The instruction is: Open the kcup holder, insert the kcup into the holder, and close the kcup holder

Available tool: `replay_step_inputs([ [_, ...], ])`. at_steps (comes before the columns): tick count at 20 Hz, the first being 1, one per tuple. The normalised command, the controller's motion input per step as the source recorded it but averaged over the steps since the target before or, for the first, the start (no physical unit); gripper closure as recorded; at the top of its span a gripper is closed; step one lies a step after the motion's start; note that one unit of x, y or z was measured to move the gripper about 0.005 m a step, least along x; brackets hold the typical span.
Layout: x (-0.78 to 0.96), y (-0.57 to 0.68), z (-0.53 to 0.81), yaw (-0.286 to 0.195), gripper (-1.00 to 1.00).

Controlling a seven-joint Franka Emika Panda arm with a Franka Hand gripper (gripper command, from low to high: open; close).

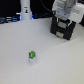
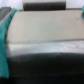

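Note:
My gripper is the black boxy shape with light pads at the back on the exterior view's right. It hangs over the table, white arm body above it; its fingers are too blurred to tell open from shut. The kcup, a tiny bright green pod, lies alone on the white table, well away from the gripper toward the exterior view's left and front. The wrist view is very blurred and filled by a grey and black surface, seen from very close.
A white bottle-shaped object stands at the back on the exterior view's left, with dark clutter along the back edge. A teal patch shows at one side of the wrist view.

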Motion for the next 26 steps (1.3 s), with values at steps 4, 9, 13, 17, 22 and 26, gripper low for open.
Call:
replay_step_inputs([
  [4, 0.92, -0.22, 0.2, -0.068, 1.0],
  [9, 0.96, -0.24, 0.12, -0.064, 1.0],
  [13, 0.96, -0.24, 0.18, -0.063, 1.0],
  [17, 0.97, -0.25, 0.22, -0.06, 1.0],
  [22, 0.97, -0.27, 0.21, -0.057, 1.0],
  [26, 0.95, -0.3, 0.19, -0.064, 1.0],
])
